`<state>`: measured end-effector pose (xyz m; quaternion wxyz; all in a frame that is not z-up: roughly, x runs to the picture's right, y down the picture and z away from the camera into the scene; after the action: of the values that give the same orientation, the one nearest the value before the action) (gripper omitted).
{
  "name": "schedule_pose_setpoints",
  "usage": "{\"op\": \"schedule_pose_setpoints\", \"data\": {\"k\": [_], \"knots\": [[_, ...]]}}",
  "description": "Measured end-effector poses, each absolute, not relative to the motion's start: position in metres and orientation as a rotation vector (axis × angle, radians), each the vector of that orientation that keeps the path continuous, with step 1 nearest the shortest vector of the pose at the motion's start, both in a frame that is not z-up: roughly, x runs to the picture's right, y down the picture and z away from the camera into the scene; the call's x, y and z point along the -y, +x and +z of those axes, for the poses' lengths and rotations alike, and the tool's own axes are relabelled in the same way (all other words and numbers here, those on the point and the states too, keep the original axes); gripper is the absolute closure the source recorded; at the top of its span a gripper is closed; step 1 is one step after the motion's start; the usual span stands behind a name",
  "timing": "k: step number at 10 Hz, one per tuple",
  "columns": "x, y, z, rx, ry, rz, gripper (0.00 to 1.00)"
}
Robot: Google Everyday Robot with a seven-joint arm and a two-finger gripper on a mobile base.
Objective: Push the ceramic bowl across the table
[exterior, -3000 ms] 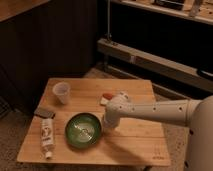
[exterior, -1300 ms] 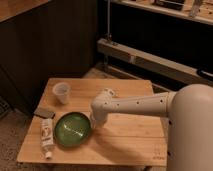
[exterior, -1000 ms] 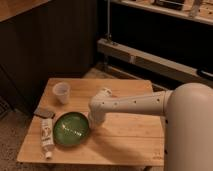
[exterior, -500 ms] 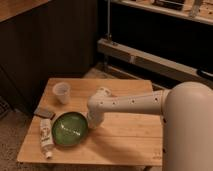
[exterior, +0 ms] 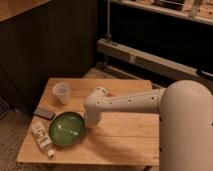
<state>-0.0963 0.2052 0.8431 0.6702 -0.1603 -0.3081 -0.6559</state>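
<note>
Tool point(exterior: 90, 121), clenched or released I cannot tell, sits at the rim of the ceramic bowl point(exterior: 66, 129) on the table point(exterior: 126, 142).

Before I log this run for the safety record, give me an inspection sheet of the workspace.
Surface: light-wood table, plank grain.
Job's things: green ceramic bowl, upright, near the table's front left in view.
Clutter: white plastic cup behind the bowl; dark flat item and white tube lying left of it.
Claw: claw at the bowl's right rim, pointing down.
Cables: nothing seen.
Surroundings: dark panelled wall; metal rail behind the table.
</note>
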Motion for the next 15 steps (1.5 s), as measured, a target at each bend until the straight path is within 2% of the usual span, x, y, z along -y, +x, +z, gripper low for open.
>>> {"op": "schedule_pose_setpoints", "data": {"k": [15], "knots": [[-0.198,-0.127,0.847,0.702,-0.351,-1.504,1.0]]}}
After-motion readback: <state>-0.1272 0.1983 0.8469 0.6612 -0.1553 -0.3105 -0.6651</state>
